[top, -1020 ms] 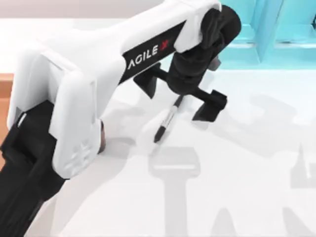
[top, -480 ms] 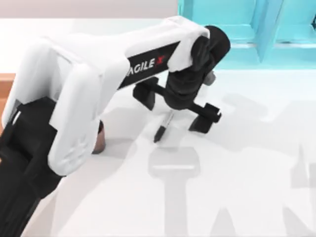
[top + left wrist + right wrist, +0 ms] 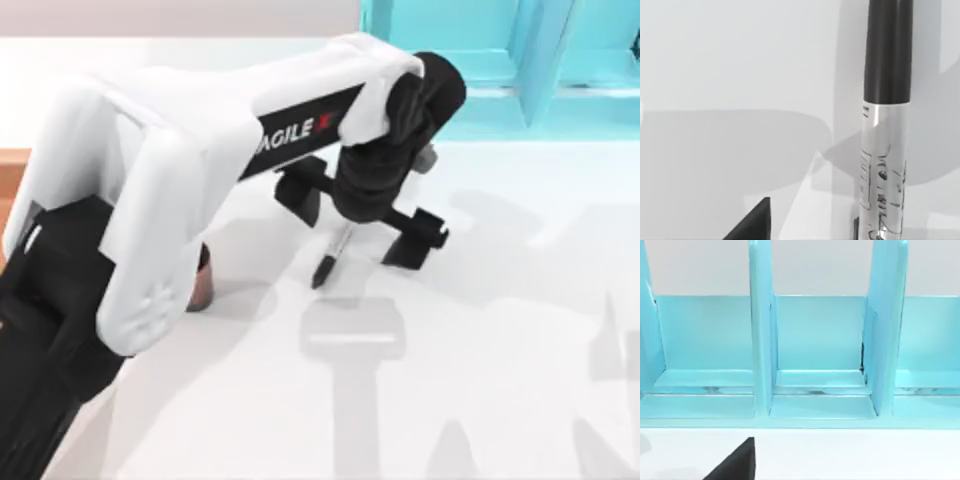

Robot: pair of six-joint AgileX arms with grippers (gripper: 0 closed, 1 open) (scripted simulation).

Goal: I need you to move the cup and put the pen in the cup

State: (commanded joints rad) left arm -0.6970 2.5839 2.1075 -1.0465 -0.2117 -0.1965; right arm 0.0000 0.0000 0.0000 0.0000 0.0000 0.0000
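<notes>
The pen [image 3: 328, 258] lies on the white table, its black tip pointing toward the front left. My left gripper [image 3: 357, 228] hangs open just above the pen's rear end, with one finger on each side and neither touching it. The wrist hides the rear part of the pen. In the left wrist view the pen [image 3: 887, 125] runs close by, black cap above a grey labelled barrel, with a dark fingertip [image 3: 754, 226] off to one side. The copper-coloured cup [image 3: 201, 281] stands upright at the left, partly hidden behind my left arm.
A teal divided rack [image 3: 500, 60] stands along the back right, seen close in the right wrist view as the rack [image 3: 815, 340] behind a dark fingertip [image 3: 735, 462]. A wooden tray edge [image 3: 12, 170] shows at the far left.
My left gripper has come down and slightly front-left over the pen during the first half second, then held still. More of the cup shows beside the arm. The pen has not moved.
</notes>
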